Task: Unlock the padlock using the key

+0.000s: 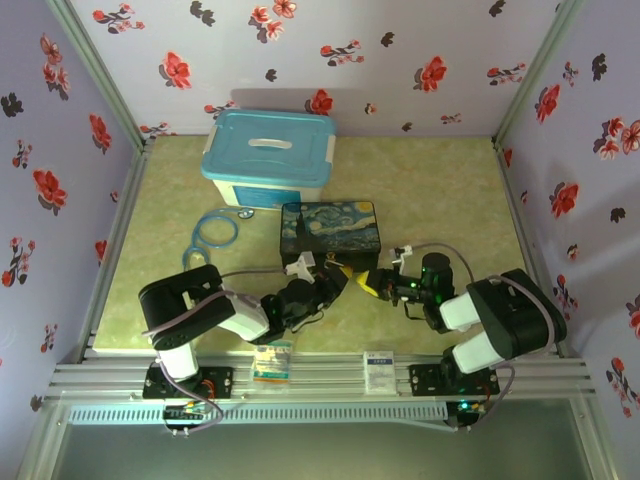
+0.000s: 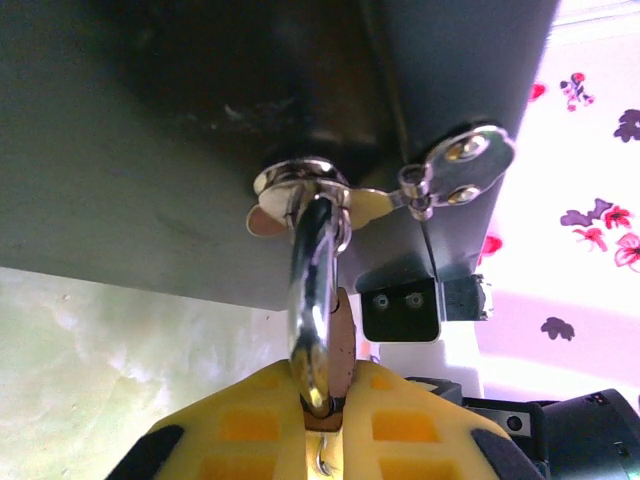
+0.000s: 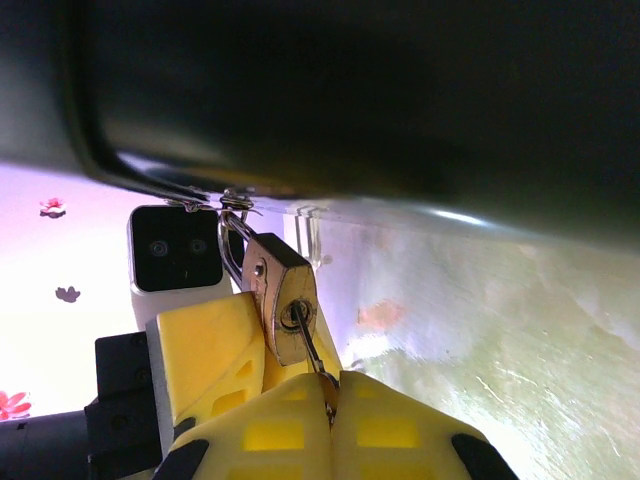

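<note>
A pale green, marbled table (image 1: 440, 200) sits inside lilac walls (image 1: 400, 95) printed with red and dark flowers, and an aluminium rail (image 1: 320, 378) runs along its near edge. A blue-lidded bin (image 1: 268, 150) stands at the back, with the painted box (image 1: 330, 228) in front of it. The padlock (image 3: 283, 300) hangs from the latch on the box's front. The left gripper (image 2: 325, 425) is clamped on the padlock's body. The right gripper (image 3: 330, 415) pinches the key (image 3: 310, 350), whose tip sits in the keyhole.
</note>
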Robot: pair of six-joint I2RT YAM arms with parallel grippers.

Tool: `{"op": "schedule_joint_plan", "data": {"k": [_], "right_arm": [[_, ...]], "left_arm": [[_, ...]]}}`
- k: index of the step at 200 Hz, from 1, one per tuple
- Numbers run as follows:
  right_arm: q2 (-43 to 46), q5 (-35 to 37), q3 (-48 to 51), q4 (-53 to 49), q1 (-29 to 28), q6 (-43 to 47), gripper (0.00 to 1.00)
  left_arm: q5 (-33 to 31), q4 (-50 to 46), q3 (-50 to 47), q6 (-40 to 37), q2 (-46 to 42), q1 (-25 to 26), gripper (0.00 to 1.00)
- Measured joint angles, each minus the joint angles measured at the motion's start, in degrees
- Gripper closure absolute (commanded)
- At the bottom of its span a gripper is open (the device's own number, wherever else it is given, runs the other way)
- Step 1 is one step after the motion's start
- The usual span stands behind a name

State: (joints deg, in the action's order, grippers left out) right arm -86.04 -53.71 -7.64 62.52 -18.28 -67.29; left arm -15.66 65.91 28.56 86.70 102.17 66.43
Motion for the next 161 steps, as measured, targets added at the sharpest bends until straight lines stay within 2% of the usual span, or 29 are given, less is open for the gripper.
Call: {"op": "schedule_joint_plan", "data": {"k": [96,133,161], "right_arm": [[-0.98,-2.03,-1.73,-1.16,2.67,-0.26,1.0],[4.74,0.46,-1.73,-5.68,2.32,2.84,1.0],[13.16,5.07,-1.97,-16.65,0.37,8.94,1.0]], "left_arm": [[3.32,1.33,1.75,-0.02,1.84,-1.64,1.0],[4.2,2.27,2.71,-0.02,1.99,-2.25,1.0],[5.6,2.82,2.69,0.0,1.99,-2.49,1.0]]}}
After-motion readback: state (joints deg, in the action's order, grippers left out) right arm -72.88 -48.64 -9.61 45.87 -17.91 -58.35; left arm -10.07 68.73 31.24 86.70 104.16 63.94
